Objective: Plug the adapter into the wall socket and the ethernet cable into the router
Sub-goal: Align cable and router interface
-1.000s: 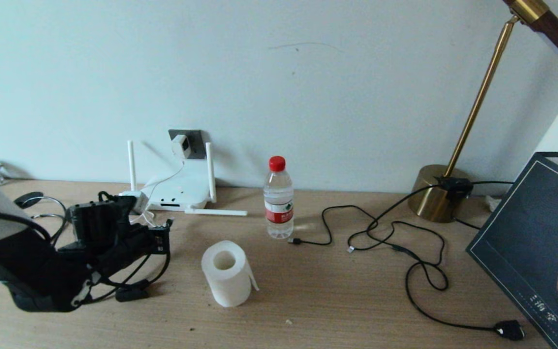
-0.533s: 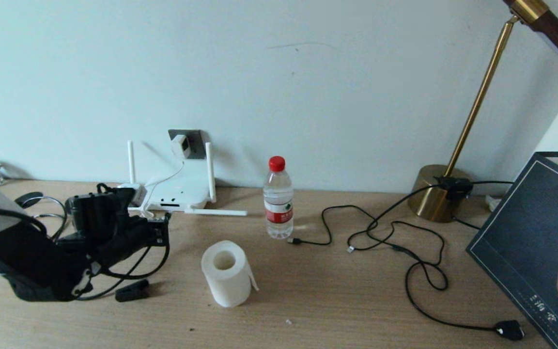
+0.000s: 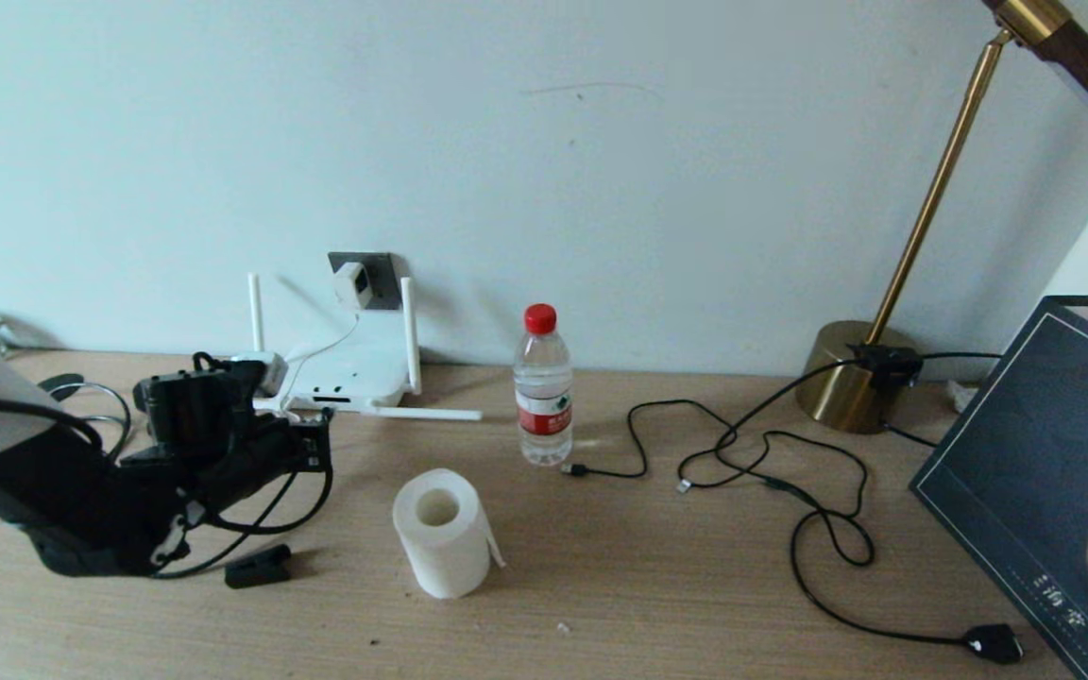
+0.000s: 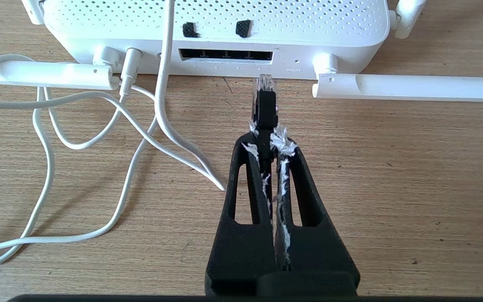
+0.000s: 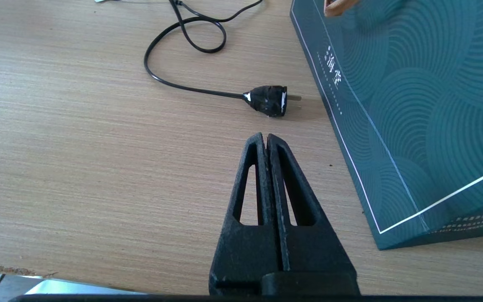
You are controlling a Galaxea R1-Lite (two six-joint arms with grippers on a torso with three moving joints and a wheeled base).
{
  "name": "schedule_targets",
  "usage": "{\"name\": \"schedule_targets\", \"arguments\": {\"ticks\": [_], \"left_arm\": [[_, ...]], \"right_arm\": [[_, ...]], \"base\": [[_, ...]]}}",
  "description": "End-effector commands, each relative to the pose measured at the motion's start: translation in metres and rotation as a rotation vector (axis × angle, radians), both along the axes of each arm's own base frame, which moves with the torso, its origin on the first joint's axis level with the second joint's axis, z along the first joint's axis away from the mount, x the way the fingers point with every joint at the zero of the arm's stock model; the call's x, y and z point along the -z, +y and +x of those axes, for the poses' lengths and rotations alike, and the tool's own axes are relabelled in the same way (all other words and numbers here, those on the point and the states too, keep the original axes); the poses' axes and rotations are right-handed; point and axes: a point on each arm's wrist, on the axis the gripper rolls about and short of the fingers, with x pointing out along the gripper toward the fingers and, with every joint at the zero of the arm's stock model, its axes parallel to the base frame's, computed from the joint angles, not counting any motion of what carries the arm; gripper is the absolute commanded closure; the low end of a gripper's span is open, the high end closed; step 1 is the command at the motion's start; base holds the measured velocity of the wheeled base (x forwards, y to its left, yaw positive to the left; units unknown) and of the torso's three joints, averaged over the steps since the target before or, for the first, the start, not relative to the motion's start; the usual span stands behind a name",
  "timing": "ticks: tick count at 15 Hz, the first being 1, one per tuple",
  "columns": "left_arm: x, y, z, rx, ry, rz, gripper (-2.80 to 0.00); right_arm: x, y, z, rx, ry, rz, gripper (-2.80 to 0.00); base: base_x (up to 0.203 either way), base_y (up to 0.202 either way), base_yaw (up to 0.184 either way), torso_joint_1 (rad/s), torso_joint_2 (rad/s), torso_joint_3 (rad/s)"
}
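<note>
The white router (image 4: 212, 21) lies by the wall with its dark port row (image 4: 224, 54) facing my left gripper (image 4: 266, 136). That gripper is shut on the black ethernet cable just behind its clear clip connector (image 4: 265, 84). The connector's tip sits right at the router's edge, below the right end of the port row; I cannot tell whether it touches. In the head view the white adapter (image 3: 352, 283) sits on the dark grey wall socket (image 3: 382, 267), and its thin white cord drops to the router (image 3: 355, 373). My right gripper (image 5: 265, 137) hovers shut and empty over the table.
White cord loops (image 4: 99, 138) lie beside the cable's path, and two antennas (image 4: 409, 87) lie flat on the table. A paper roll (image 3: 440, 534), water bottle (image 3: 543, 387), black cables (image 3: 771, 472), brass lamp base (image 3: 846, 382) and dark box (image 3: 1035, 472) stand to the right.
My left arm has edged forward toward the router, still holding the ethernet cable. Nothing else on the table has moved.
</note>
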Motion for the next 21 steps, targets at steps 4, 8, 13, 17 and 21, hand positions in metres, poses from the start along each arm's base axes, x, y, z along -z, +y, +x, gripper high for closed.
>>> {"name": "schedule_targets", "arguments": {"ticks": [4,8,13,17,21], "left_arm": [[0.0050,-0.0001,0.0059,0.002,0.000,0.000,0.00],[0.0098,-0.0001,0.0090,0.001,0.008,-0.002,0.00],[0.0122,-0.0002,0.0111,0.002,0.009,-0.003,0.00],[0.0111,-0.0002,0.0106,0.002,0.007,-0.004,0.00],[0.0104,-0.0002,0.0091,0.002,0.007,-0.003,0.00]], "right_arm": [[0.0002,0.0000,0.0001,-0.001,0.003,0.000,0.00],[0.0002,0.0000,0.0001,0.000,0.003,0.000,0.00],[0.0002,0.0000,0.0001,0.000,0.003,0.000,0.00],[0.0002,0.0000,0.0001,-0.001,0.003,-0.001,0.00],[0.0002,0.0000,0.0001,0.000,0.003,0.000,0.00]], "base": [[0.000,0.000,0.000,0.000,0.00,0.000],[0.000,0.000,0.000,0.000,0.00,0.000],[0.000,0.000,0.000,0.000,0.00,0.000],[0.000,0.000,0.000,0.000,0.00,0.000],[0.000,0.000,0.000,0.000,0.00,0.000]]}}
